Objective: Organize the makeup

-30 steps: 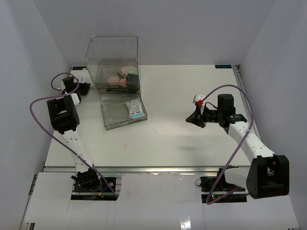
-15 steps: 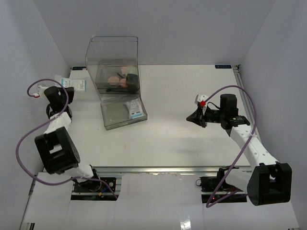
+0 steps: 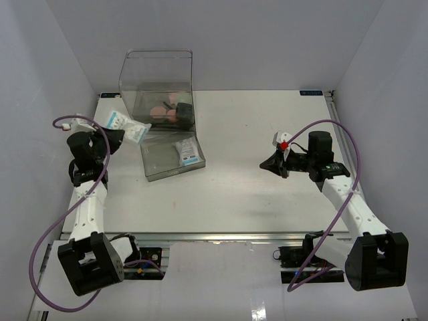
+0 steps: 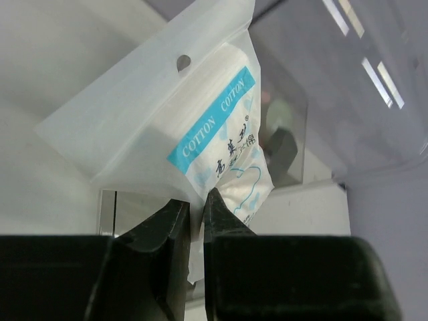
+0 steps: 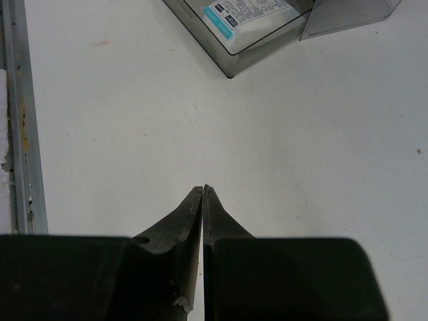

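Several pieces of makeup (image 3: pixel 165 110), pink and black, lie inside the big clear box (image 3: pixel 157 73) at the back left. My left gripper (image 3: pixel 114 136) is shut on the lower edge of a white cotton-pad packet (image 3: pixel 128 126), holding it off the table just left of the box. In the left wrist view the packet (image 4: pixel 200 127) hangs between the left gripper (image 4: pixel 196 204) fingers, with a dark item (image 4: pixel 282 148) behind the box wall. My right gripper (image 3: pixel 266 165) is shut and empty over bare table on the right, and the right wrist view shows the right gripper (image 5: pixel 202 189) fingers pressed together.
A clear grey tray (image 3: pixel 160 164) lies in front of the box with a second cotton packet (image 3: pixel 187 152) in it; the right wrist view shows this tray (image 5: pixel 231 63) and packet (image 5: pixel 247 12). White walls close in the left and right sides.
The left arm has swung back from the far left corner and carried the cotton packet up and right, toward the clear box. The right arm has barely moved.
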Controlling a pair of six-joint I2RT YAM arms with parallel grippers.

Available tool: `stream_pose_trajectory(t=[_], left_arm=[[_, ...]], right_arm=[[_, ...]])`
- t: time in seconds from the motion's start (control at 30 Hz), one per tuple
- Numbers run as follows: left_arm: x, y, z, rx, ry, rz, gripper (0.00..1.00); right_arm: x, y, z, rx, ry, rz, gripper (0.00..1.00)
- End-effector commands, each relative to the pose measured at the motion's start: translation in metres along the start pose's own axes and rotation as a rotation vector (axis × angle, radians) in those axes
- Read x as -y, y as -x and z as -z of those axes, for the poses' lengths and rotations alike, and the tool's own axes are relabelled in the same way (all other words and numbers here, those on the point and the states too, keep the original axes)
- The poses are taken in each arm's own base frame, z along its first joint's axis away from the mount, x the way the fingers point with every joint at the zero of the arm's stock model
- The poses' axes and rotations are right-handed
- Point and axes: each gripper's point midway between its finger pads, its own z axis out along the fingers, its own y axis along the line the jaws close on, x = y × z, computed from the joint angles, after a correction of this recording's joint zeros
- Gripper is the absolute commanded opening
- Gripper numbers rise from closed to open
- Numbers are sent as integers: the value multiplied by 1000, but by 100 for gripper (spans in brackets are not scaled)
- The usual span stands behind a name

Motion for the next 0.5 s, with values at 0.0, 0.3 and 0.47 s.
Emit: stream_pose_trajectory(t=[0.0,0.3,0.47], left_arm=[[17,-53,8,-227,-81,-155,0],[6,-125,-15,-512,-73,-310,0],[-5,-139,-32,-547,-16,-408,0]], right_arm=[[0,13,3,30,3,31,9],[2,7,2,17,-1,21,9],[3,6,2,14,-2,18,9]])
